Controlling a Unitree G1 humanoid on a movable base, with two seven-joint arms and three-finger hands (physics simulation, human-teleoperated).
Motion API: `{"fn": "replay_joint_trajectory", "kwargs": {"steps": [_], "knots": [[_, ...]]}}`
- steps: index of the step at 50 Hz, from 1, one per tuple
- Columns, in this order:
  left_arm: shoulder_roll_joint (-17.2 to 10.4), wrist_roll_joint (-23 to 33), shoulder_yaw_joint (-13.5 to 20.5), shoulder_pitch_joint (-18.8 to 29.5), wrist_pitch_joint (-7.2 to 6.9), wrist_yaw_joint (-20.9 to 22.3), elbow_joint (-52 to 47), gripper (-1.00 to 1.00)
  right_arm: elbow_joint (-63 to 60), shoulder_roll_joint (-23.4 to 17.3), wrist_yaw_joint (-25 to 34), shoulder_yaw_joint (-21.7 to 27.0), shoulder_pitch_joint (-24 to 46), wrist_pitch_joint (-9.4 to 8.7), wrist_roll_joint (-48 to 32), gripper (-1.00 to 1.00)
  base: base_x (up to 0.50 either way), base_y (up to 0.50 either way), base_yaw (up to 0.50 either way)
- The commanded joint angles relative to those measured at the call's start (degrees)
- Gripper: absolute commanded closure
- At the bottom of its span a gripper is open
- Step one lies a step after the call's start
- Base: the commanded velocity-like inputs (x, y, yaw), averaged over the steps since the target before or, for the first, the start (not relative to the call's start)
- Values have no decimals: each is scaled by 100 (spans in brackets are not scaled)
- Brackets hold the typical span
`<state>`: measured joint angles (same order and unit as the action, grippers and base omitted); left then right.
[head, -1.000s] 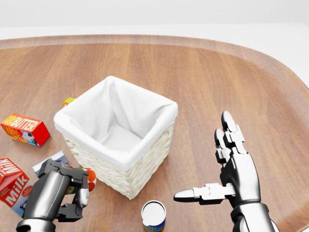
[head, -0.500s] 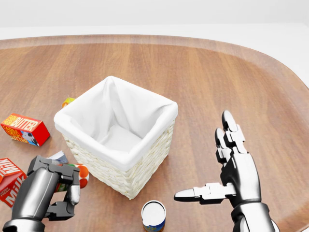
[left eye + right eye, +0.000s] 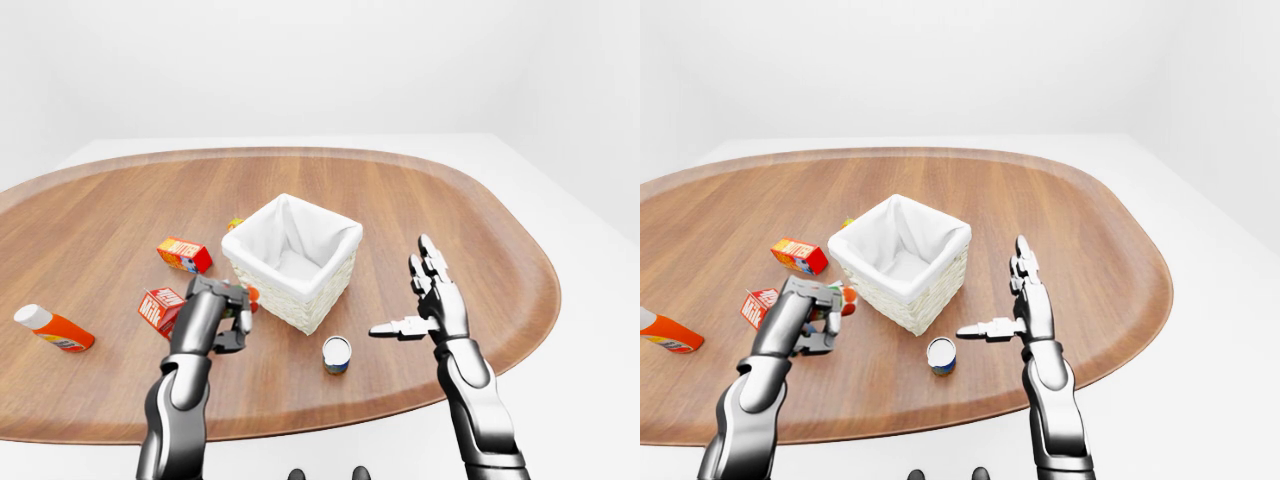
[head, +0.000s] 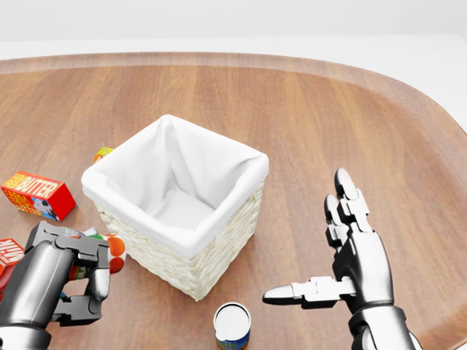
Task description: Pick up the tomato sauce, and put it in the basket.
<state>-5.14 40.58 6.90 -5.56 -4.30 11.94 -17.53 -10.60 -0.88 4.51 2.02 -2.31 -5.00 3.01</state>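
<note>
- Left hand [image 4: 62, 281]: fingers closed round the small red-and-orange tomato sauce pack [image 4: 113, 253], just left of the white-lined wicker basket [image 4: 179, 211].
- Right hand [image 4: 343, 273]: open, empty.
- You clear the basket rim before releasing.

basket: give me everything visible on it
The basket is square, of pale woven wicker, with a white cloth liner folded over its rim. It stands upright on the wooden table, turned corner-on in the head view, and looks empty. Nothing clearly touches it. The left robot hand is at its lower left and a can below it.
</note>
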Motion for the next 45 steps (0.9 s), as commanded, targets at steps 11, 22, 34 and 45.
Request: {"fn": "replay_joint_trajectory", "kwargs": {"steps": [11,22,34,45], "knots": [[32,-38,108,32,-70,421,-756,100,-34,8,-5,-27,-22,0,-9,-100,0,0,0],[39,-12,136,93,-70,663,-1113,100,-50,12,-7,-47,-39,0,-31,-100,0,0,0],[38,11,137,224,-70,868,-1399,100,-33,5,-9,-29,-5,0,-27,-100,0,0,0],[-31,259,-145,919,-70,1193,-1641,100,5,-10,-9,20,53,0,2,-100,0,0,0]]}}
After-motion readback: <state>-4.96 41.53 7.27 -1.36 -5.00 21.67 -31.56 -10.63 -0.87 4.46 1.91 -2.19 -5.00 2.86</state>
